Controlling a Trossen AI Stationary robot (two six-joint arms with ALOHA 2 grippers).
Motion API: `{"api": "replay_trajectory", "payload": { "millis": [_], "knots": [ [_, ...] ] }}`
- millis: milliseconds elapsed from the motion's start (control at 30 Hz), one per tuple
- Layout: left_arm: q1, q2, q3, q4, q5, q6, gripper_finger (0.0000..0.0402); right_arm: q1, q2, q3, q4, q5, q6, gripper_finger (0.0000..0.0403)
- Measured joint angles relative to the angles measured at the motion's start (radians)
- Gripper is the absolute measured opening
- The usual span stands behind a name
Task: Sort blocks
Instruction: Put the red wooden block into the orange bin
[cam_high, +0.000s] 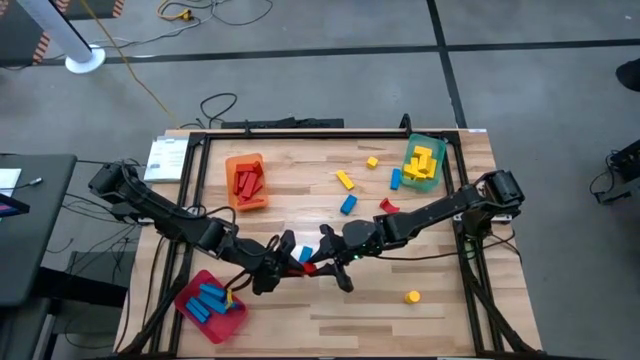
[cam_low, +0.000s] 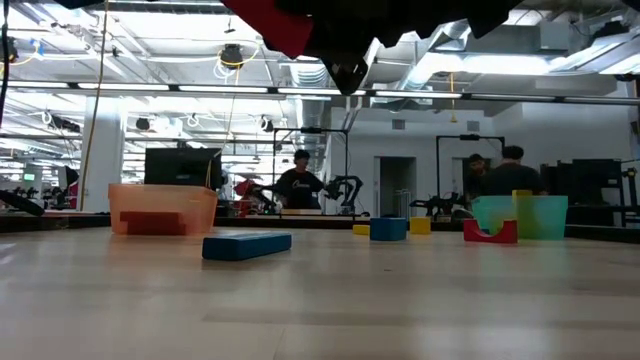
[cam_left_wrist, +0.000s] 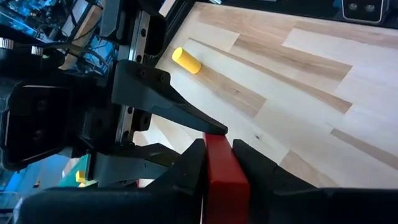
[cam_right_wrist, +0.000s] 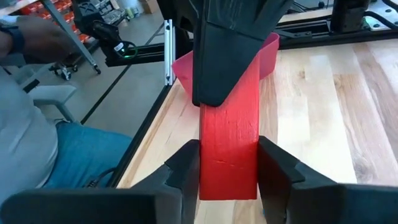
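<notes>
A red block (cam_high: 312, 266) hangs in the air between my two grippers above the table's near middle. My left gripper (cam_high: 288, 247) comes at it from the left and my right gripper (cam_high: 328, 250) from the right, and the left is shut on it while the right is opening. The low view shows the red block (cam_low: 278, 25) high above the table top. A blue block (cam_high: 303, 255) lies flat on the wood just beneath them. The orange tray (cam_high: 247, 182) holds red blocks, the green tray (cam_high: 423, 165) yellow ones, and the red tray (cam_high: 210, 305) blue ones. My left gripper (cam_left_wrist: 217, 144) pinches one end of the red block (cam_left_wrist: 224, 180) between its two fingers, one finger on each long side. The block is lifted clear of the table. My right gripper (cam_right_wrist: 228, 146) is letting go of the other end of the red block (cam_right_wrist: 229, 162) between its two fingers (cam_right_wrist: 186, 168), which lie on the block's two sides. The far end of the block disappears under the left gripper's fingers (cam_right_wrist: 227, 56).
Loose blocks lie toward the far right: yellow bar (cam_high: 345, 180), yellow cube (cam_high: 372, 161), two blue blocks (cam_high: 395, 178) (cam_high: 348, 204), red piece (cam_high: 388, 206). A yellow cylinder (cam_high: 412, 296) sits near the right front. People stand in the room behind the table.
</notes>
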Motion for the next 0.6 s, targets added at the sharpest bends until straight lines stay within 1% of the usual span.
{"api": "replay_trajectory", "payload": {
  "millis": [67,133,267,367,433,533,600],
  "knots": [
    [0.0,-0.004,0.0,-0.015,-0.006,-0.001,0.0058,-0.003,0.0,0.0,0.0,0.007,0.0,0.0145],
    [0.0,-0.013,0.0,-0.043,-0.022,-0.012,0.0057,-0.007,-0.005,0.0,-0.012,0.01,-0.004,0.0168],
    [0.0,-0.057,0.0,-0.167,-0.083,-0.046,0.0057,-0.023,-0.025,0.0,-0.083,0.022,-0.003,0.0235],
    [0.008,-0.107,0.0,-0.274,-0.158,-0.098,0.0056,-0.026,-0.038,0.0,-0.14,0.029,-0.003,0.0275],
    [0.02,-0.141,0.0,-0.364,-0.227,-0.146,0.0056,-0.025,-0.047,0.0,-0.195,0.05,-0.002,0.0289],
    [0.058,-0.191,0.0,-0.51,-0.346,-0.252,0.0056,-0.018,-0.064,0.0,-0.276,0.063,0.001,0.0294],
    [0.096,-0.223,0.0,-0.609,-0.387,-0.338,0.0056,-0.009,-0.07,0.0,-0.319,0.067,0.014,0.0294]
  ]
}}
